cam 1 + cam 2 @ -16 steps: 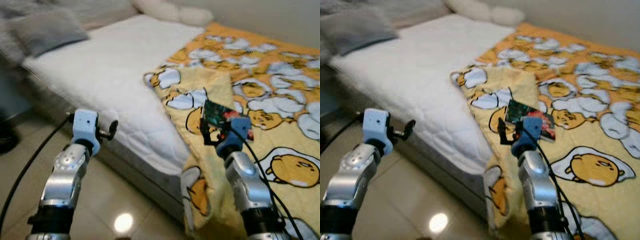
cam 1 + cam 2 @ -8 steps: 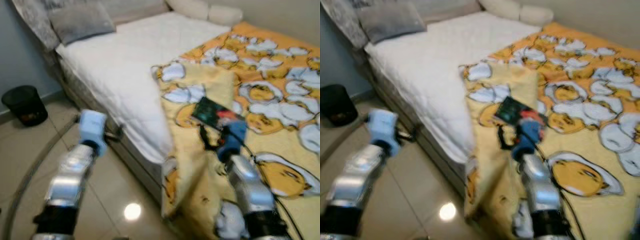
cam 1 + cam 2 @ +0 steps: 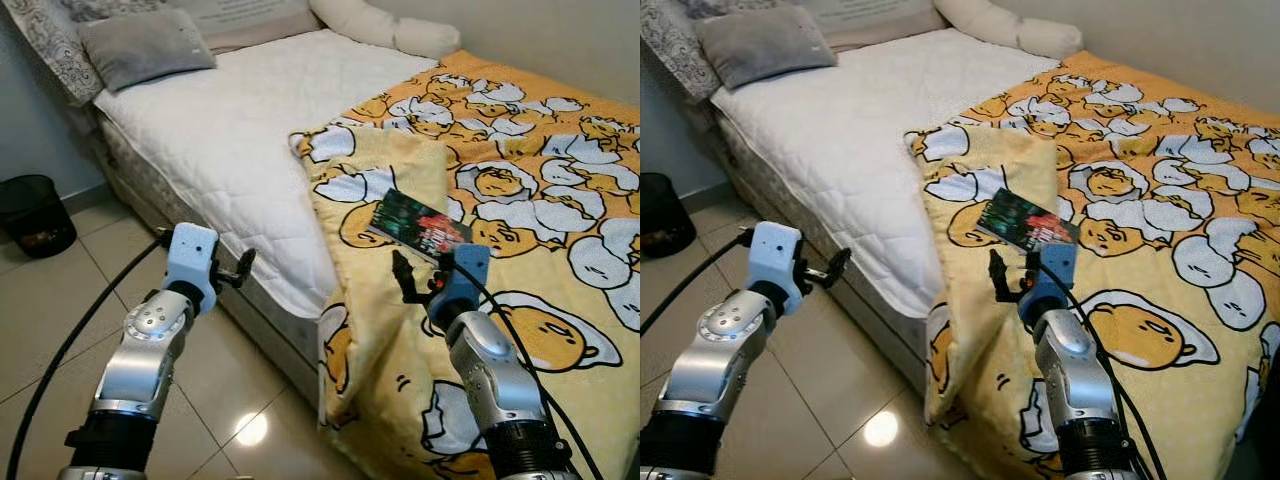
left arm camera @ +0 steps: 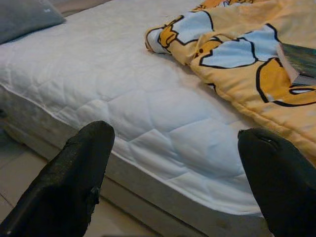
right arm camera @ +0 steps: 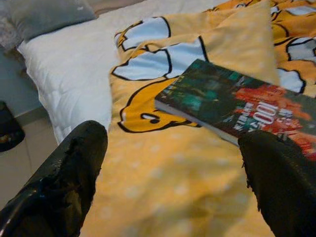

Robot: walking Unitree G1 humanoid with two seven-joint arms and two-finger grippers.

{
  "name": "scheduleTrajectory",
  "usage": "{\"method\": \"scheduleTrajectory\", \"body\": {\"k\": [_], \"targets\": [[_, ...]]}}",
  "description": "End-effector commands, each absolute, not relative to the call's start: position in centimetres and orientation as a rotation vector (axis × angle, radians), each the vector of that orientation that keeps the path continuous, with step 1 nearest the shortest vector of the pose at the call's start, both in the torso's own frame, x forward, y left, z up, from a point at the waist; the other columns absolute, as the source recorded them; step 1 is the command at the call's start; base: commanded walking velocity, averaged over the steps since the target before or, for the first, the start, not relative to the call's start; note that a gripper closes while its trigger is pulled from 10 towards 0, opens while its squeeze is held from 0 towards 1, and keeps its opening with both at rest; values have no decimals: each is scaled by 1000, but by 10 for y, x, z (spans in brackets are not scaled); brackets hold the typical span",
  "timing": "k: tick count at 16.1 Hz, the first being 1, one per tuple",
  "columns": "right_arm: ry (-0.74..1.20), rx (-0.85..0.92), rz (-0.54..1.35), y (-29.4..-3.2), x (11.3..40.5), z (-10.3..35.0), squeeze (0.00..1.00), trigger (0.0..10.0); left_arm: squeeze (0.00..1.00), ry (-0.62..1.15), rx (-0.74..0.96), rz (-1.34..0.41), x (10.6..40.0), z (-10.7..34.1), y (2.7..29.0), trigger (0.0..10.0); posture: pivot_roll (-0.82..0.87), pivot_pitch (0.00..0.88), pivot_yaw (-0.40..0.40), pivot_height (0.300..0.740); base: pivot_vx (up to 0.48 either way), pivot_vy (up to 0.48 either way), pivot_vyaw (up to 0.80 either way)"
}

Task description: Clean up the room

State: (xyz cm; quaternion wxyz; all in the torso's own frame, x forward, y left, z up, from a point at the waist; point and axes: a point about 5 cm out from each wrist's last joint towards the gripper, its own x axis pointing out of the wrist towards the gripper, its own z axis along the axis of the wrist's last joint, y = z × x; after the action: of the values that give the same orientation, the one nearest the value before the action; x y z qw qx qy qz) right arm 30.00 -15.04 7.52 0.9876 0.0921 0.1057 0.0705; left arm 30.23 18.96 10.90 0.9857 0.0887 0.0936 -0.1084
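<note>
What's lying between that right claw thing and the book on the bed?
Only bare yellow egg-print blanket separates the open right end effector from the book, shown clearly in the right wrist view.

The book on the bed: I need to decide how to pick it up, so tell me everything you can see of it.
The book is a thin paperback with a glossy dark green and red cover bearing pale lettering too blurred to read. It is closed and lies flat, cover up, on the yellow egg-patterned blanket, close to where the blanket hangs over the bed's side. One corner points toward the white mattress. Nothing rests on it. The right hand hovers open just short of its near edge, not touching.
</note>
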Motion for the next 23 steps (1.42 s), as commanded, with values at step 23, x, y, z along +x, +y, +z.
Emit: {"method": "scheduleTrajectory", "body": {"k": [23], "targets": [[271,186,172,-142,301,73,0,10000,0,196,203,-299,298,110,182,10000,-11,0,4,740,205,0,-104]]}}
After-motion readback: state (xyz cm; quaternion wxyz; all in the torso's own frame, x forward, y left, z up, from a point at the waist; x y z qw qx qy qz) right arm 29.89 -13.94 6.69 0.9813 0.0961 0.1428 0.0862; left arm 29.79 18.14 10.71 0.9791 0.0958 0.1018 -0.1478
